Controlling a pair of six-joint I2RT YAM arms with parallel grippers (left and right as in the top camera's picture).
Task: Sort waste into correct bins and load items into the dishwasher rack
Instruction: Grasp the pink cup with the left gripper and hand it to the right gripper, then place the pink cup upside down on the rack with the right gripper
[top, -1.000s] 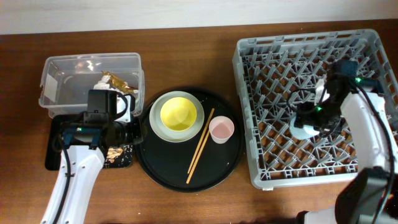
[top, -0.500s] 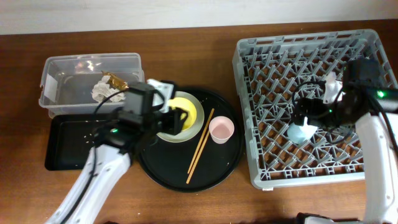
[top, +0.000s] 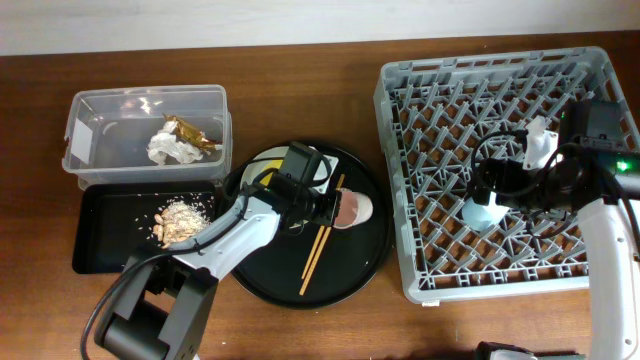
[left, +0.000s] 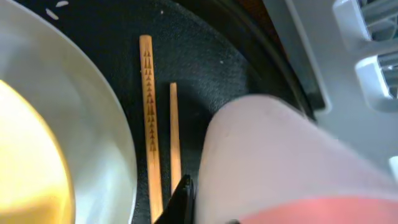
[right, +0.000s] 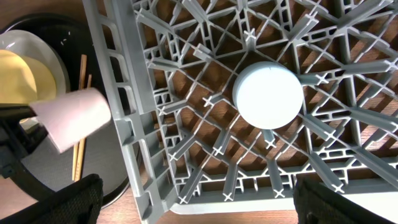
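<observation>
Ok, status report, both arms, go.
Left fingers shut on pink cup, tipped over round tray. Right fingers open above light blue cup, inverted in rack. Chopsticks lie beside pink cup.

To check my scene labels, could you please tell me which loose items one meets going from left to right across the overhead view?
crumpled white paper → wooden chopsticks → pink cup → light blue cup. The food scraps share the paper's span, so they are left out.

White-shelled left arm (top: 235, 228) with black joints and looped black cables, right arm (top: 603, 215) alike, green light (top: 622, 165) glowing, matte black fingers (right: 62, 202)
</observation>
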